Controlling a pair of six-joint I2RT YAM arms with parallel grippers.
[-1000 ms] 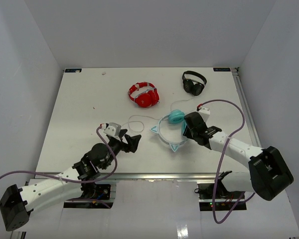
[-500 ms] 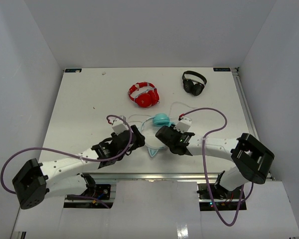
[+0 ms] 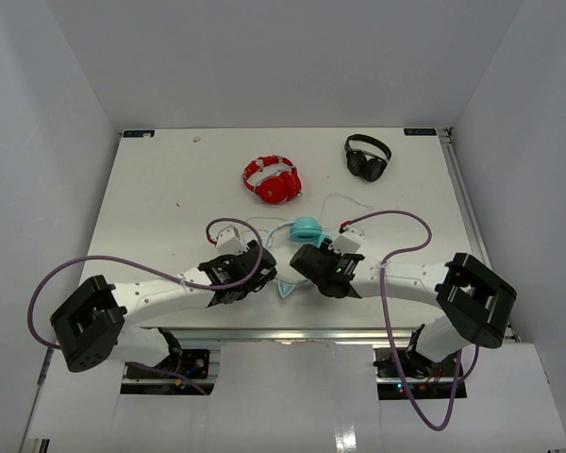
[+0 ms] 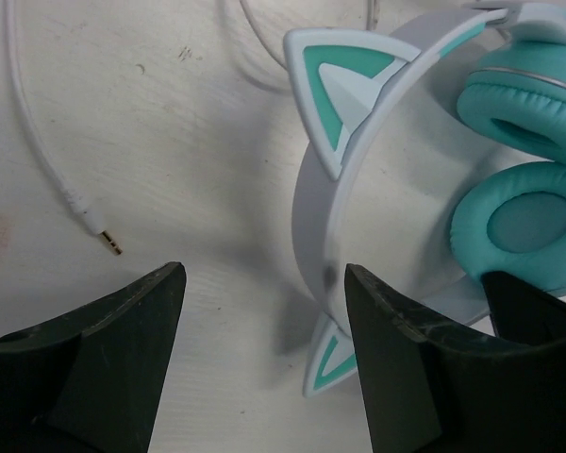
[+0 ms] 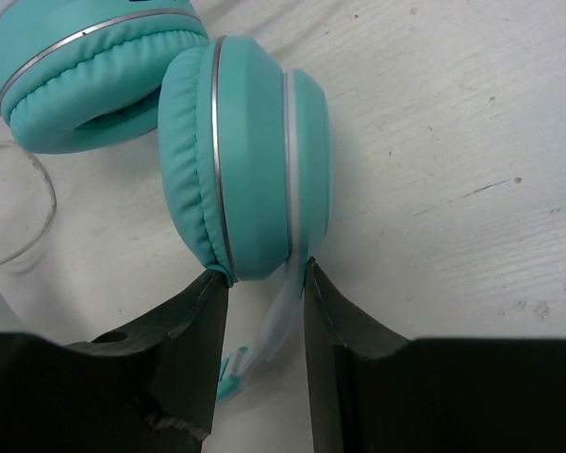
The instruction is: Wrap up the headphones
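The teal headphones (image 3: 307, 227) lie on the white table between my two grippers. In the right wrist view my right gripper (image 5: 262, 278) is shut on the lower edge of one ear cup (image 5: 250, 160), where the pale headband arm joins it; the other cup (image 5: 85, 80) lies at the upper left. In the left wrist view my left gripper (image 4: 262, 283) is open. Its right finger (image 4: 406, 349) stands against the pale headband (image 4: 313, 217) with its cat-ear points. The thin white cable's jack (image 4: 104, 241) lies on the table to the left. From above, the left gripper (image 3: 262, 269) faces the right gripper (image 3: 302, 260).
Red headphones (image 3: 273, 179) lie at the back middle and black headphones (image 3: 367, 157) at the back right. The white cable (image 3: 344, 200) loops behind the teal cups. The table (image 3: 151, 189) has grey walls on three sides.
My right gripper has dragged the teal headphones left toward the table's middle. My left arm has come down to the headband.
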